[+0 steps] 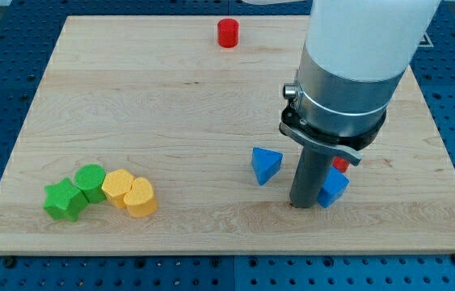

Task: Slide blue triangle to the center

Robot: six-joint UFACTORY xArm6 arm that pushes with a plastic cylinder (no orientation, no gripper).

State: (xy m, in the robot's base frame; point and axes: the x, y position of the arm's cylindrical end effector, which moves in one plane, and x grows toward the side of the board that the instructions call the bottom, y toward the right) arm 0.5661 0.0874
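The blue triangle [265,165] lies on the wooden board [170,105], right of the middle and toward the view's bottom. My tip [302,205] rests on the board just to the triangle's right and slightly below it, a small gap apart. A blue cube-like block [334,190] sits right against the rod's right side. A red block [340,165] is mostly hidden behind the rod, just above the blue one.
A red cylinder [228,33] stands near the board's top edge. At the bottom left sit a green star [64,200], a green round block [91,181], a yellow hexagon block [117,187] and a yellow heart [140,197], bunched together.
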